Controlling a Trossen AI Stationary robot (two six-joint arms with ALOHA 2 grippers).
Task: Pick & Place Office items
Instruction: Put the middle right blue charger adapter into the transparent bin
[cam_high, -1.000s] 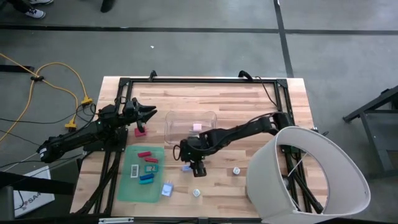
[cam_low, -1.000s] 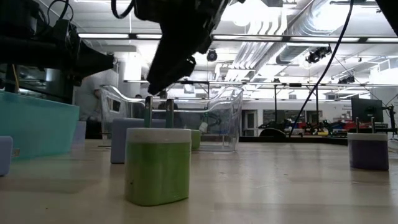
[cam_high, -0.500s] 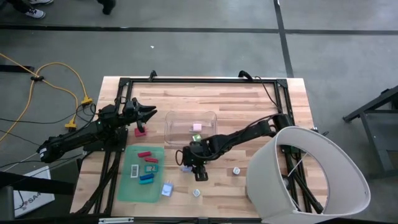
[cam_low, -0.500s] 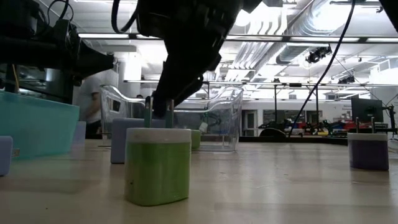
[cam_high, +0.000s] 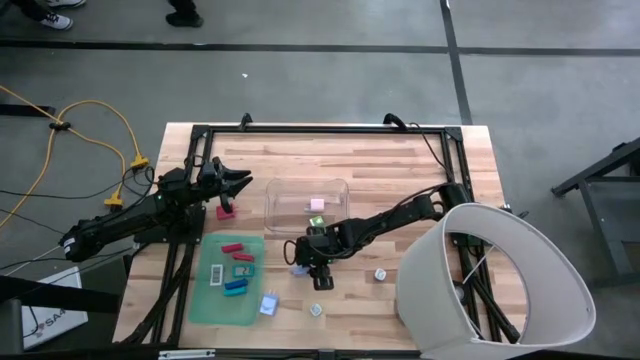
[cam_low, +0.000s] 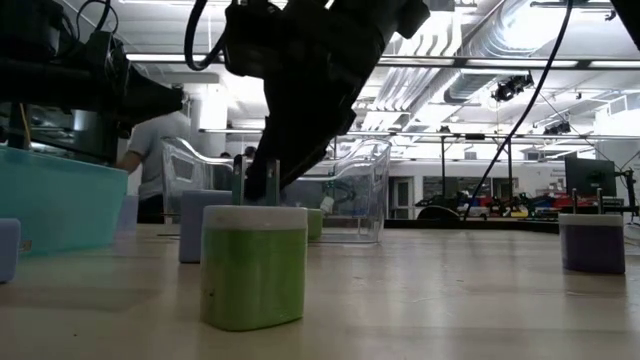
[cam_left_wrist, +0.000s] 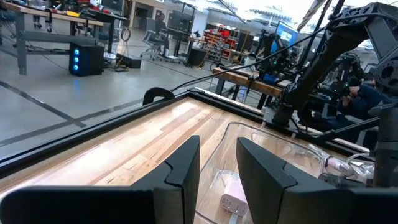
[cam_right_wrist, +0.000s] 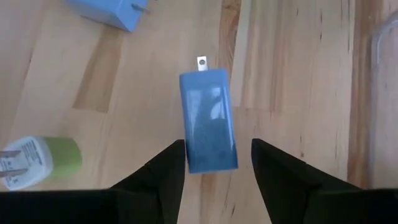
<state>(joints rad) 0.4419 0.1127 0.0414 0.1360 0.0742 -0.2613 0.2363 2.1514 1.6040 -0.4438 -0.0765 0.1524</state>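
Here, the low view shows nearest a green block (cam_low: 254, 265) standing on the bench (cam_low: 450, 300), too small to read from above. Behind it, the right end effector (cam_right_wrist: 214, 165) is spread around a blue plug (cam_right_wrist: 208, 121), which lies flat just in front of the bin (cam_high: 306, 205). Farther off, the left end effector (cam_left_wrist: 217, 168) hovers by the bin's left end, narrowly parted and empty.

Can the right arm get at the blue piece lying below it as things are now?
Probably yes. The right end effector hangs open above the blue piece, one finger on each side, nothing between them.
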